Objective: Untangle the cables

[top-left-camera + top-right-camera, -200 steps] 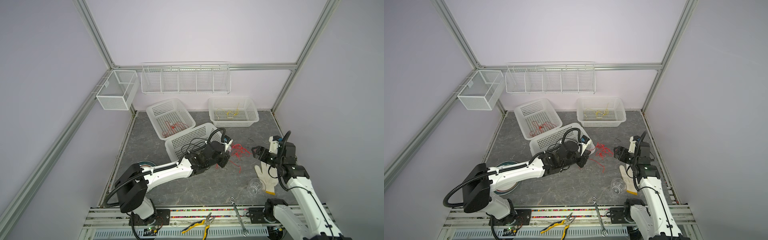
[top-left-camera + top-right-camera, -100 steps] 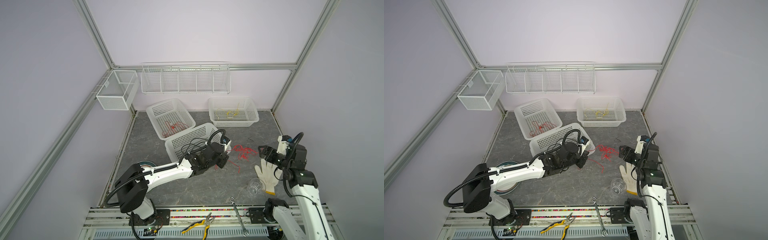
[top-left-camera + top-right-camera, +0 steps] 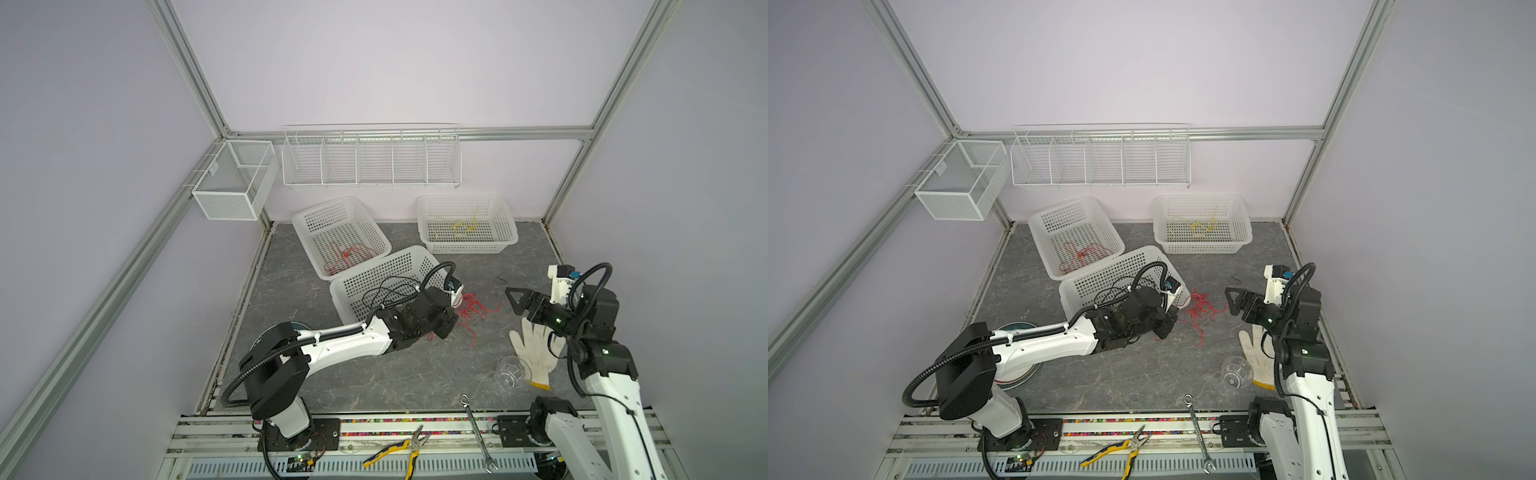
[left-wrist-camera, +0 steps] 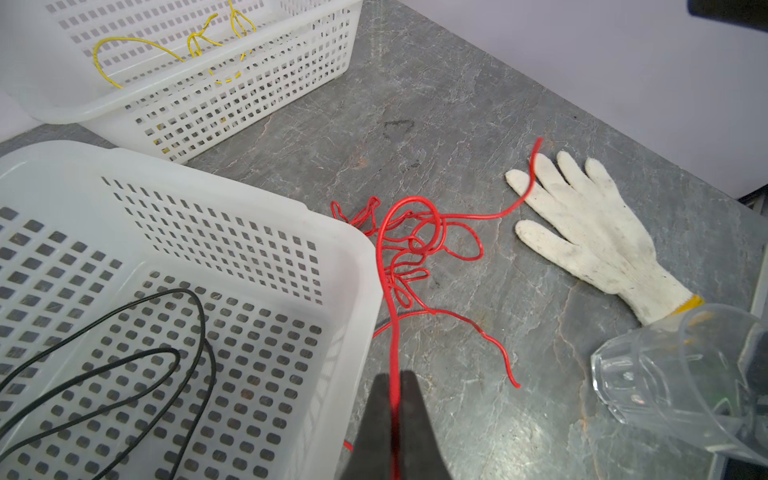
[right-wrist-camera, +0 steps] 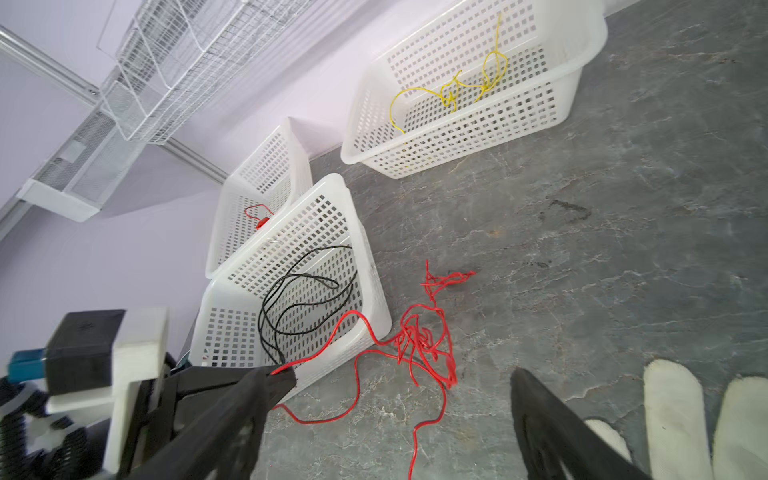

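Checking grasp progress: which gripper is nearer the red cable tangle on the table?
Left. The left gripper is shut on a strand of the red cable tangle; the right gripper is open, apart from it.

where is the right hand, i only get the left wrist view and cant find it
Observer: The right hand is raised over the table, right of the red tangle and not touching it. The glove lies on its near side.
Operator: open or shut
Observer: Open, jaws wide apart, nothing between them.
Operator: any red cable outside my view
Observer: Yes, a second red cable lies in the far left basket, behind the near basket that holds the black cable.
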{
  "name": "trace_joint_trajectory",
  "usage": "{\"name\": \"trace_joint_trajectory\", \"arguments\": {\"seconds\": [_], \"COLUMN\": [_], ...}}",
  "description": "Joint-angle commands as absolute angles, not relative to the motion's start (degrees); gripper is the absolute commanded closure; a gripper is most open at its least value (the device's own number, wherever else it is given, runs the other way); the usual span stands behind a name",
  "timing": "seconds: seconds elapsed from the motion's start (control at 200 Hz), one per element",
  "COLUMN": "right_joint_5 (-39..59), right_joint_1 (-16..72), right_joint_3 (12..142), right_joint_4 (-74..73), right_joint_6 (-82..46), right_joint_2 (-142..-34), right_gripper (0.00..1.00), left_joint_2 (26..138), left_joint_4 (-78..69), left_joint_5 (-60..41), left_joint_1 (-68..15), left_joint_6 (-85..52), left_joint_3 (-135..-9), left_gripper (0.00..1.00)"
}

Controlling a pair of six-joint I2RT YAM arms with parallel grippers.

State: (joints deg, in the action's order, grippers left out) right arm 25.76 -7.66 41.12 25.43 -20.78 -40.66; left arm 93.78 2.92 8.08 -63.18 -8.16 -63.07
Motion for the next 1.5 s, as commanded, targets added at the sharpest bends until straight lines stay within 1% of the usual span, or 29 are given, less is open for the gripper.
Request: {"name": "trace_joint_trajectory", "arguments": {"seconds": [0.0, 0.075, 0.25, 0.41, 0.505, 0.685, 0.84, 1.199, 1.294, 1.394, 1.494], "right_joint_5": [18.3, 17.7, 23.8, 24.8, 24.7, 26.3, 25.4, 23.8, 22.1, 19.2, 14.8], "right_joint_1": [-7.4, -7.4, -7.2, -6.3, -5.9, -5.0, -4.0, -1.1, 0.3, 1.6, 2.3], "right_joint_3": [40.0, 37.6, 31.3, 27.8, 26.5, 25.1, 25.1, 25.4, 25.5, 25.5, 25.0], "right_joint_4": [27.0, 25.5, 19.9, 17.9, 17.5, 14.9, 11.3, 2.4, 1.1, 0.5, -0.3], "right_joint_6": [-20.7, -21.3, -21.6, -22.6, -22.7, -22.9, -23.0, -23.9, -23.7, -23.2, -23.6], "right_joint_2": [-40.8, -40.6, -39.4, -33.5, -29.4, -26.8, -28.9, -37.4, -39.5, -41.5, -42.5], "right_gripper": [0.1, 0.11, 0.17, 0.16, 0.14, 0.1, 0.09, 0.1, 0.1, 0.13, 0.21], "left_joint_2": [93.5, 93.3, 93.6, 95.1, 95.9, 95.9, 95.3, 94.2, 93.9, 93.1, 92.3], "left_joint_4": [3.4, 4.3, 8.3, 11.6, 13.4, 13.7, 13.6, 14.0, 13.7, 13.2, 12.9], "left_joint_5": [7.9, 8.2, 7.5, 6.6, 5.9, 2.4, 0.0, -4.8, -5.4, -6.1, -6.3], "left_joint_1": [-63.4, -63.2, -62.7, -62.7, -62.7, -62.7, -62.7, -62.8, -62.8, -62.8, -62.8], "left_joint_6": [-9.0, -10.1, -12.7, -13.6, -14.2, -14.9, -15.9, -16.9, -17.0, -17.0, -16.8], "left_joint_3": [-65.8, -66.9, -71.4, -75.9, -78.4, -81.0, -82.1, -84.0, -84.2, -84.3, -84.2], "left_gripper": [1.0, 1.0, 1.0, 1.0, 1.0, 1.0, 1.0, 1.0, 1.0, 1.0, 1.0]}}
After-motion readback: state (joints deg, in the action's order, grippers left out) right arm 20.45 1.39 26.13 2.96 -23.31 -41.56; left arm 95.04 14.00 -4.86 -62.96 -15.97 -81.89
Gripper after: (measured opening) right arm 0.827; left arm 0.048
